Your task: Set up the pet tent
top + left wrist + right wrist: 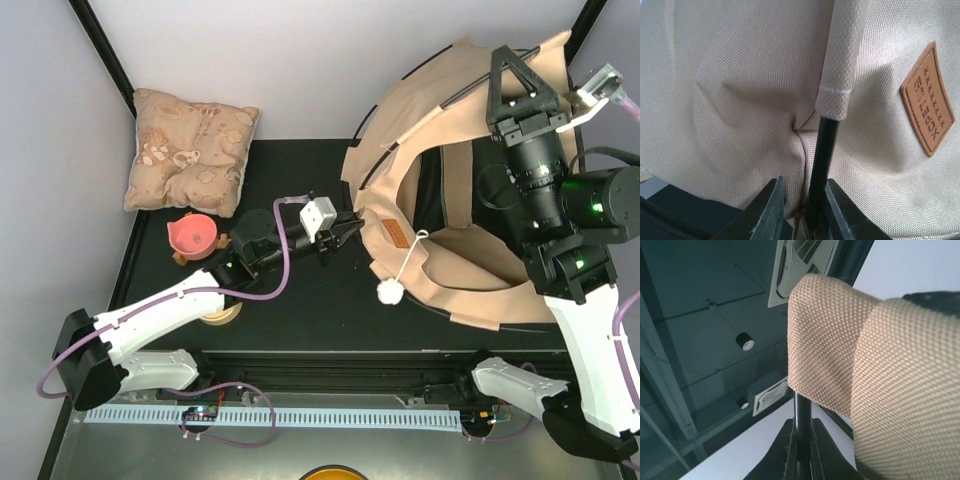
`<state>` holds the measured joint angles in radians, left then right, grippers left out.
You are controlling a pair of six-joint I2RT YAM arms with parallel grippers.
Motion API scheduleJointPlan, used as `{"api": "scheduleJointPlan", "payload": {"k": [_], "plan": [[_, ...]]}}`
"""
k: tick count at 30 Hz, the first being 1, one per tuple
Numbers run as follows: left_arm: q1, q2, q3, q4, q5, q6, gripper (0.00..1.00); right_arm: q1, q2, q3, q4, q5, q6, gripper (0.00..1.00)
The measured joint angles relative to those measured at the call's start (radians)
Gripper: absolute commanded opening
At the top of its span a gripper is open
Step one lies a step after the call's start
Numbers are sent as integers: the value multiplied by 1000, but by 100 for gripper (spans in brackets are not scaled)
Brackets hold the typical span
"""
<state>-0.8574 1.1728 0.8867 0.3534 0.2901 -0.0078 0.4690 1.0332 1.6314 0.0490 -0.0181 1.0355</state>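
The pet tent (440,120), tan canvas with a black inside, stands partly raised at the right of the table, with its brown label patch (398,235) facing left. My left gripper (350,230) is at the tent's left edge. In the left wrist view it (805,184) is closed on a black pole (822,145) and a fold of canvas, just below a tan pole sleeve (840,60); the label (928,100) is to the right. My right gripper (515,62) is raised over the tent's top. It (801,424) is shut on a black pole (801,410) that comes out of a tan sleeve (825,340).
A puffy beige patterned cushion (190,150) lies at the back left. A pink bowl (195,235) and a tan roll (222,314) sit beside the left arm. A white pom-pom (390,292) hangs on a string from the tent's front. Enclosure walls stand left and behind.
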Motion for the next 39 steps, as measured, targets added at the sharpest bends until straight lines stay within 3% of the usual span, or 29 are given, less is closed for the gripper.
{"api": "scheduleJointPlan", "payload": {"k": [9, 12, 14, 18, 22, 29, 34, 39], "plan": [[0, 127, 32, 114, -40, -14, 15, 0, 96, 86, 3, -3, 101, 1], [0, 150, 32, 143, -41, -16, 2, 0, 93, 79, 5, -2, 116, 1], [0, 165, 35, 164, -43, -16, 2, 0, 93, 78, 5, 0, 119, 2], [1, 180, 34, 187, -45, -33, 2, -2, 93, 78, 6, 9, 123, 32], [33, 171, 17, 185, -38, -102, 2, -2, 61, 36, 35, 16, 116, 40], [143, 80, -9, 117, -38, -280, 1, -1, -50, -172, 40, -25, 39, 62], [174, 42, -65, 134, -47, -367, 1, -1, -88, -276, 10, -80, 35, 63], [189, 45, -98, 134, -50, -426, 2, -1, -58, -228, -47, -228, -46, 62]]}}
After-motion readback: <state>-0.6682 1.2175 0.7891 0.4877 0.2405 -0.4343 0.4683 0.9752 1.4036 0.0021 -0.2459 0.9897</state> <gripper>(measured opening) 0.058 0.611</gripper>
